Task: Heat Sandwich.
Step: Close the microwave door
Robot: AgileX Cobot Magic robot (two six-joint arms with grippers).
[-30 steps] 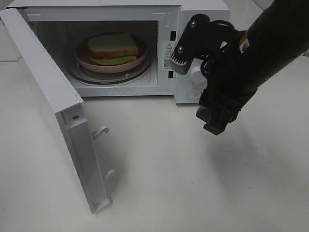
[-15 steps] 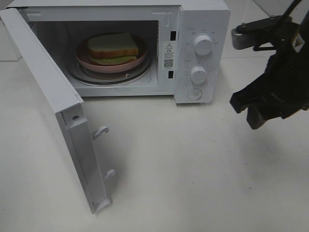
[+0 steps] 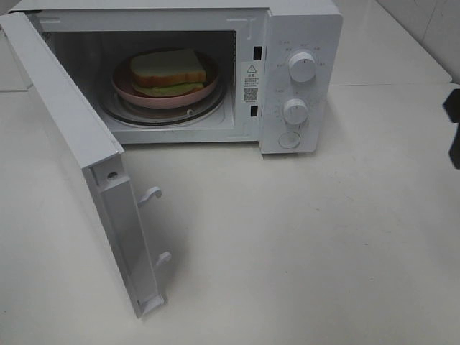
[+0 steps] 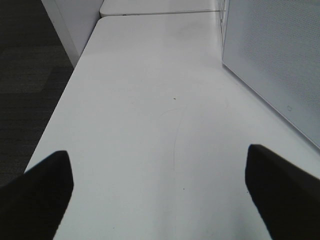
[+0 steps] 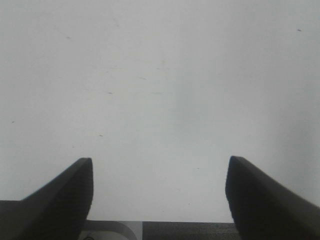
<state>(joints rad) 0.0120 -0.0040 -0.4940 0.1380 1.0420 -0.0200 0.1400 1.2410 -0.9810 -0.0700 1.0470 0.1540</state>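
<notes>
Left gripper (image 4: pixel 157 152), right gripper (image 5: pixel 160 160) — jaws wide apart

Microwave (image 3: pixel 316 29) and table (image 3: pixel 287 237): plain white. Plate (image 3: pixel 162 100): pink. Sandwich (image 3: pixel 169 70): white bread, tan-brown crust, pale green filling.

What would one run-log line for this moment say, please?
sandwich: on pink plate, inside microwave | door: open | left hand: open, empty | right hand: open, empty
</notes>
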